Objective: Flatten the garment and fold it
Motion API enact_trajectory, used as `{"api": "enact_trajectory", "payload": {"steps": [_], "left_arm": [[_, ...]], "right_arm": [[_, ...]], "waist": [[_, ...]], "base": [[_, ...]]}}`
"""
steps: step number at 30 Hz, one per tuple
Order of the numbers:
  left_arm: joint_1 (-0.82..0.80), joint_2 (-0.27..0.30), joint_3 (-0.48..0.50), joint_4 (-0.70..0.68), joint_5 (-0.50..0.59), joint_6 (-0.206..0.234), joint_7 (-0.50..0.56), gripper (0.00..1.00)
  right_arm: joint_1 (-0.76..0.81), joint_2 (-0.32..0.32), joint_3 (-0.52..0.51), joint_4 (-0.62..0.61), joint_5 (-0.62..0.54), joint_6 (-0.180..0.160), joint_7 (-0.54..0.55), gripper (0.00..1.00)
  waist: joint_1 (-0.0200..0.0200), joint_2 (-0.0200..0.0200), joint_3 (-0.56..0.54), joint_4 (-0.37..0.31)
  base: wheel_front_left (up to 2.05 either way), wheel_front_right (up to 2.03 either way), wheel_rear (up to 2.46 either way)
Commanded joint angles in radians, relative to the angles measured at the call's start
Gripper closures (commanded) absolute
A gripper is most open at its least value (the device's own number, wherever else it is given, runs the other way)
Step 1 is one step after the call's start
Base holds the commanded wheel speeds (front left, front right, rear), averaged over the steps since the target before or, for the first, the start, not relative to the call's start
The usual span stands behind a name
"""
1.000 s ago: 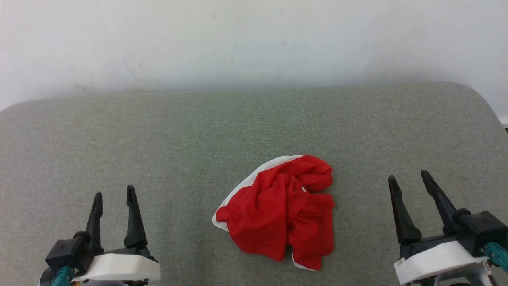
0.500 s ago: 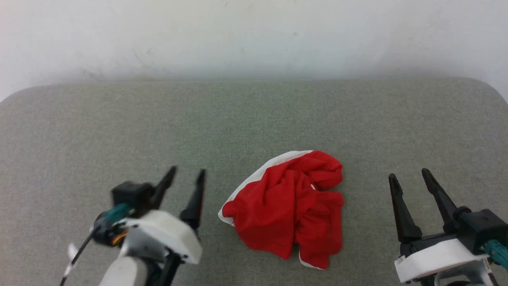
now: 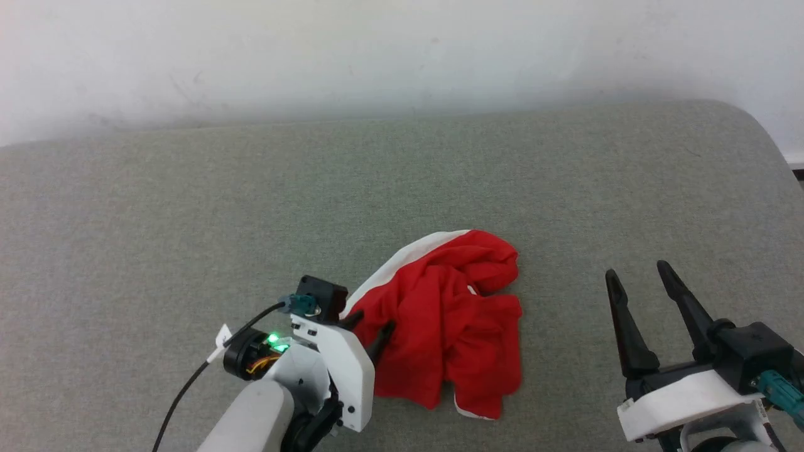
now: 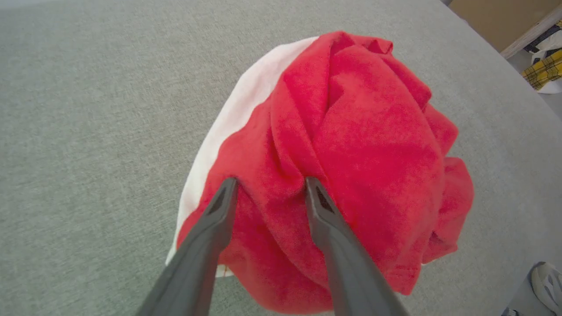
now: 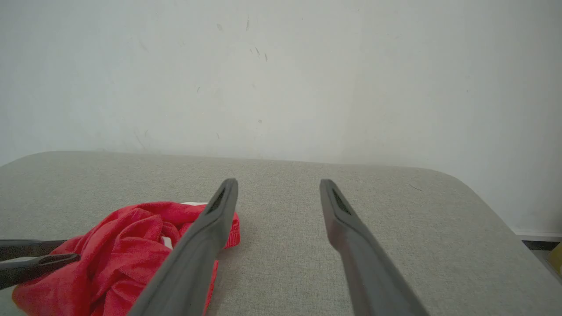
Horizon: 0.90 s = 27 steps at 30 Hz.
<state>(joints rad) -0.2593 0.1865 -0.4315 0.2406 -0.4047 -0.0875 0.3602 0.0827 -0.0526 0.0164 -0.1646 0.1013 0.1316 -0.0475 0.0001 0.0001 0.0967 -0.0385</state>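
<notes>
A red garment (image 3: 446, 326) lies crumpled on a grey padded surface (image 3: 188, 220), with the left gripper (image 3: 374, 319) set at its left edge.

The garment is bunched in a heap, with a white stripe (image 3: 402, 263) curving along its left side. Nothing has been flattened yet, so the step in hand is judged to be the first grasp for spreading. The left gripper's fingers (image 4: 206, 232) are held apart, with a ridge of red cloth (image 4: 274, 197) lying between their tips. The tips seem to touch the fabric, though contact cannot be confirmed. The right gripper (image 3: 635, 269) is held well to the right of the garment, its fingers spread and nothing between them. Next, it is judged, the left fingers must be closed on that ridge and the cloth drawn outward. The waistband and leg openings are buried in folds and cannot be made out.
</notes>
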Motion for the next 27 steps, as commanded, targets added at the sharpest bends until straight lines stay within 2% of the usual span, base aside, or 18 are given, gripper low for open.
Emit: {"api": "enact_trajectory", "payload": {"steps": [1, 6, 11, 16, 20, 23, 24, 25, 27], "left_arm": [[-0.024, 0.0, -0.01, 0.015, 0.002, -0.009, 0.002, 1.0], [-0.053, -0.008, -0.031, 0.024, 0.01, -0.016, -0.023, 1.0], [-0.084, -0.001, -0.089, -0.061, 0.083, -0.02, -0.073, 1.0], [-0.079, -0.002, -0.258, -0.161, 0.154, -0.035, -0.063, 1.0], [-0.043, 0.003, -0.425, -0.14, 0.137, -0.042, -0.032, 1.0], [-0.029, 0.008, -0.522, -0.111, 0.101, -0.043, -0.049, 1.0], [-0.026, 0.009, -0.542, -0.103, 0.091, -0.043, -0.062, 0.58], [-0.022, 0.011, -0.556, -0.095, 0.083, -0.043, -0.074, 0.0], [-0.018, 0.011, -0.565, -0.096, 0.082, -0.043, -0.124, 0.0]], "right_arm": [[-0.01, 0.002, -0.001, 0.004, 0.005, -0.001, -0.004, 0.0], [-0.012, 0.002, -0.003, 0.013, 0.011, -0.001, -0.009, 0.0], [-0.007, 0.002, -0.012, 0.014, 0.012, -0.001, -0.012, 0.0], [-0.002, 0.002, -0.02, 0.014, 0.011, -0.001, -0.011, 0.0], [-0.007, 0.002, -0.011, 0.014, 0.012, -0.001, -0.007, 0.0], [-0.011, 0.002, -0.008, 0.014, 0.012, -0.001, -0.007, 0.0], [-0.011, 0.002, -0.008, 0.014, 0.012, -0.001, -0.007, 0.0], [-0.01, 0.002, -0.008, 0.014, 0.011, -0.001, -0.008, 0.0], [-0.005, 0.002, -0.011, 0.013, 0.011, -0.001, -0.008, 0.0]], "waist": [[-0.0001, -0.0001, 0.002, -0.009], [-0.0001, -0.0001, -0.002, -0.013], [-0.0001, -0.0001, -0.011, -0.005], [-0.0001, -0.0001, -0.015, 0.011], [-0.0001, -0.0001, -0.015, 0.015], [-0.0001, -0.0001, -0.015, 0.015], [-0.0001, -0.0001, -0.015, 0.015], [-0.0001, -0.0001, -0.016, 0.017], [-0.0001, -0.0001, -0.018, 0.021]], "base": [[0.0, 0.0, 0.0], [0.0, 0.0, 0.0], [0.0, 0.0, 0.0], [0.0, 0.0, 0.0], [0.0, 0.0, 0.0], [0.0, 0.0, 0.0], [0.0, 0.0, 0.0], [0.0, 0.0, 0.0], [0.0, 0.0, 0.0]]}}
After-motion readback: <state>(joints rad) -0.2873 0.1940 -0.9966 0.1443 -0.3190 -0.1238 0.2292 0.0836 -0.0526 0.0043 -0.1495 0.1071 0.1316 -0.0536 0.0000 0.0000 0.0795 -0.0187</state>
